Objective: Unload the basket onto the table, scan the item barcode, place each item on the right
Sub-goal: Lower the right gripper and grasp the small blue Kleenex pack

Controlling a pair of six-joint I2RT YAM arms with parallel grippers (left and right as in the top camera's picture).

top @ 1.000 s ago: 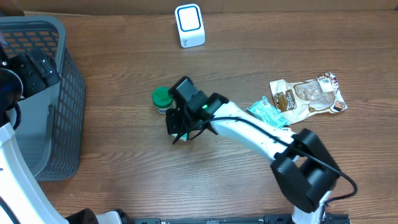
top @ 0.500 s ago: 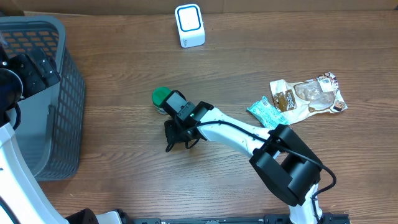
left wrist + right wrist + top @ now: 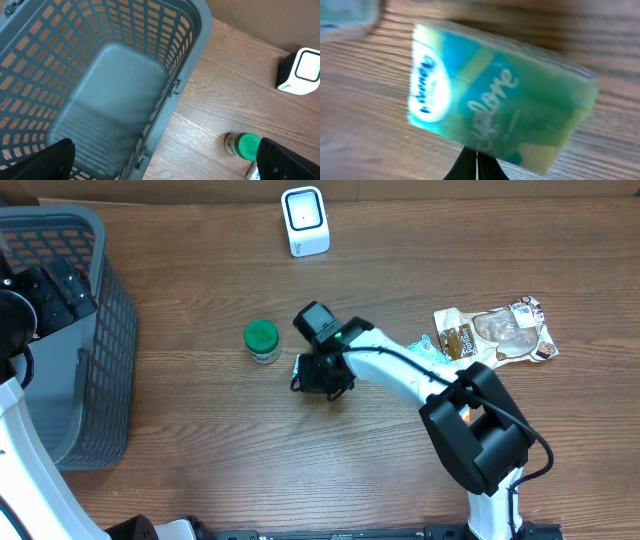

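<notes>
Overhead, the right end effector (image 3: 318,375) is seen low over the middle of the counter (image 3: 200,460), just beside a green-lidded jar (image 3: 262,340) that stands upright and apart from it. Its jaws are closed: in the right wrist view the fingertips (image 3: 476,162) are brought together to a single point. Just above that point a teal packet (image 3: 495,100) with white lettering fills most of the blurred frame, tilted, with wood grain showing around it. The packet is pinched between the tips.

A teal wrapper (image 3: 425,352) is partly covered by the right arm and touches a snack bag (image 3: 495,330) on the right side of the counter. It is not the same packet.

The scanner (image 3: 305,220) is stood at the far edge, well apart from the jar and the right end effector.

The left end effector (image 3: 164,145) is held above the grey basket (image 3: 100,380) at the left edge. Its jaws are spread wide and nothing is held between them. The basket floor, the jar and the scanner are all seen in the left wrist view.
</notes>
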